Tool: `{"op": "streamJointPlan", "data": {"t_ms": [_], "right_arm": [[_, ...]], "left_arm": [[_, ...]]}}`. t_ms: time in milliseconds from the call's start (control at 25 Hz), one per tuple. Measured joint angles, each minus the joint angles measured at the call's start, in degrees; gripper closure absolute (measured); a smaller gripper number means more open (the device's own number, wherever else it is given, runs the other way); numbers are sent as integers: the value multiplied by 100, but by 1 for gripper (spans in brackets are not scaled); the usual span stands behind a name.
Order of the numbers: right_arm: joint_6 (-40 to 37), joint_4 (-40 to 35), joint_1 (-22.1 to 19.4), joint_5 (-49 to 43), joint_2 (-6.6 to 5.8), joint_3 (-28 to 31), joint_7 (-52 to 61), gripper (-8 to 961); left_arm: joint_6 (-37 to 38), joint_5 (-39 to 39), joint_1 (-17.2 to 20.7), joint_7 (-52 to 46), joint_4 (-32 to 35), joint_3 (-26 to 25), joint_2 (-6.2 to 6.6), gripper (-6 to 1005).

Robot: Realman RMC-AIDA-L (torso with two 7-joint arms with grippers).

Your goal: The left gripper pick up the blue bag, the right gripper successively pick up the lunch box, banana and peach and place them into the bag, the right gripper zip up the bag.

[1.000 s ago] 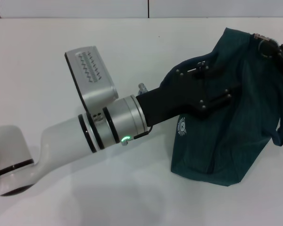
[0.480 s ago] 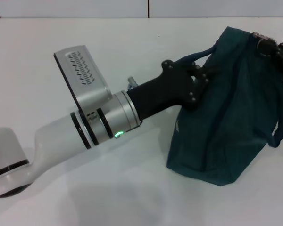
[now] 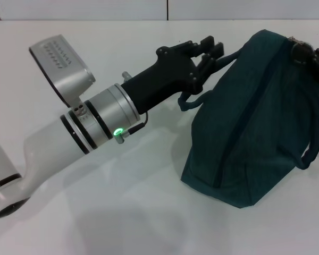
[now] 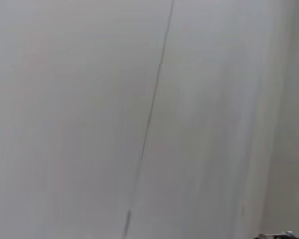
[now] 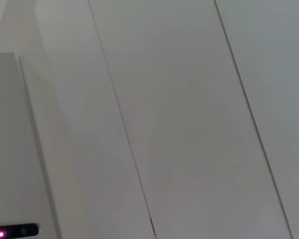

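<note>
White table [image 3: 149, 223]: your left gripper [image 3: 211, 49] is empty beside the bag [image 3: 255, 122] strap; right gripper [image 3: 315, 59], fingers unclear, could lose the zipper.

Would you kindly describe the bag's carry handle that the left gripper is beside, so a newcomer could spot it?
On the white table stands a dark teal bag. At its upper left, a rope-like handle loops out, passing under the left gripper. The other handle hangs free on the right.

A lab-like test bench — bare white tabletop [image 3: 149, 223]; pale panelled wall [image 5: 179, 124].
</note>
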Motion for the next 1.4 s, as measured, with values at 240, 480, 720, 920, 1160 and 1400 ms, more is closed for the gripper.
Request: {"op": "streamJointPlan", "data": {"t_ms": [240,480,720,920,1160,1400], "right_arm": [[-12,0,-7,-8,-4,0,0,920],[-15,0,-14,-13,18,0,0,920],[-41,0,-50,-16,20,-13,0,919],[-50,1,-85,-16,29,-16,0,918],[-58,1,-145,-16,24,-44,0,918],[-76,1,-152,-41,-19,-71,0,917]], "left_arm": [[-32,772,-549,-1280,-244,-55,57,765],[50,1335,-1114,-2381,-517,-55,59,497],[-15,1372,-1111,-2470,-528,-258,32,291],[-19,1374,-985,-2059,-539,-277,7,370],[-3,1340,-669,-1583,-482,-485,-7,503],[19,1350,-554,-1179,-467,-521,-12,705]]}}
